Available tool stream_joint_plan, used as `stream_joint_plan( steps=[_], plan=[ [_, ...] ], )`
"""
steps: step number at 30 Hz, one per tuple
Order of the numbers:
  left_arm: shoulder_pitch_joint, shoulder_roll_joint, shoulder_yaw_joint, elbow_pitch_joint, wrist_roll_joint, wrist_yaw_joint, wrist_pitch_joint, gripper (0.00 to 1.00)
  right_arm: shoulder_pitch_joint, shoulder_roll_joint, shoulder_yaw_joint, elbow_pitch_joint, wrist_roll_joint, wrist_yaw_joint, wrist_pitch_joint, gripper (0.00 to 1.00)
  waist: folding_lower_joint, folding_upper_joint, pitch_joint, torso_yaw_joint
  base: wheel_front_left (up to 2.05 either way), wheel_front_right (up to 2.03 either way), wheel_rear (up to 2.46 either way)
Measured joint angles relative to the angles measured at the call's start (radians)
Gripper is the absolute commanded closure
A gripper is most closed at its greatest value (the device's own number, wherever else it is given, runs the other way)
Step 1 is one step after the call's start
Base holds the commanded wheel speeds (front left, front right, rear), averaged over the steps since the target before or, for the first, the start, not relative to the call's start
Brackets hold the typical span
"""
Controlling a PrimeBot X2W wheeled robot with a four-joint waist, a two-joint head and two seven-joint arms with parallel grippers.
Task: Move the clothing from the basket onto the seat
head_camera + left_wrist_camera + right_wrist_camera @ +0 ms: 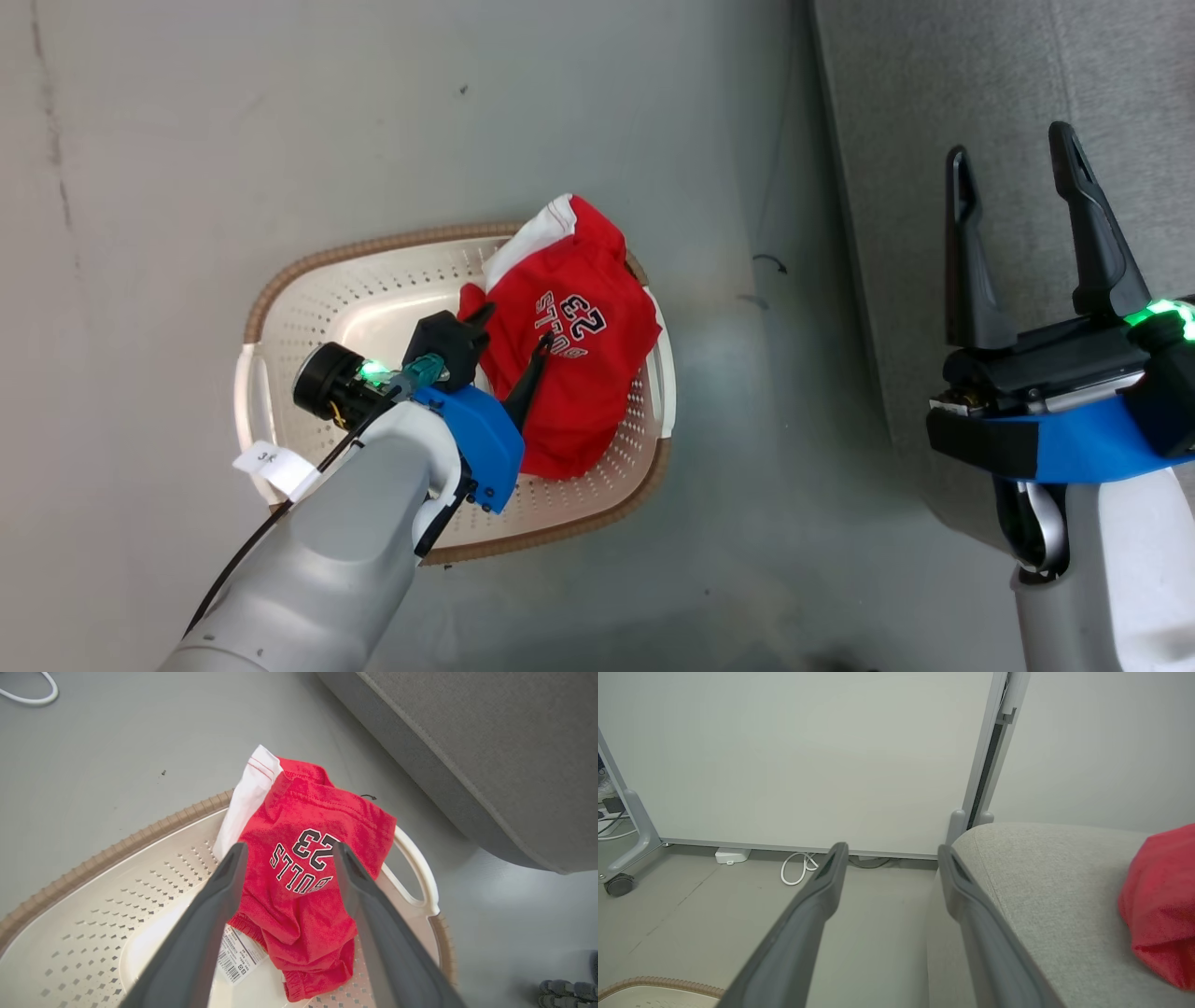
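Red soft "BULLS 23" garment (303, 891) lies in cream perforated plastic basket (140, 833), overhanging its rim; left gripper (288, 849) open over it, right gripper (1011, 145) open, empty. A shallow pinch could let it slip.

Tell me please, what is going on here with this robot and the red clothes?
The robot is moving clothing from a basket to the grey sofa. Its left gripper reaches into the basket, fingers open on either side of the red BULLS 23 garment, which is not yet gripped. The right gripper is open and empty near the sofa edge. Another red garment already lies on the sofa.
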Motion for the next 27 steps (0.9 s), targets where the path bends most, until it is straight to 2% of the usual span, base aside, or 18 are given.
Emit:
stream_joint_plan(
  steps=[8, 16, 27],
  plan=[
    [-0.039, -0.005, -0.098, 0.049, -0.150, 0.000, 0.063, 0.00, -0.019, 0.000, 0.011, -0.034, -0.007, 0.000, 0.000, 0.00, 0.0000, 0.0000, 0.094, -0.006, 0.00, 0.00, 0.00],
    [-0.077, 0.019, -0.174, 0.048, -0.287, 0.000, 0.148, 0.00, -0.025, 0.000, 0.023, -0.074, -0.007, 0.000, 0.000, 0.00, 0.0000, 0.0000, 0.170, -0.020, 0.00, 0.00, 0.00],
    [-0.128, 0.049, -0.208, 0.043, -0.477, 0.000, 0.243, 0.00, -0.031, 0.000, 0.033, -0.119, -0.005, 0.000, 0.000, 0.00, -0.0001, 0.0000, 0.261, -0.040, 0.00, 0.00, 0.00]
  ],
)
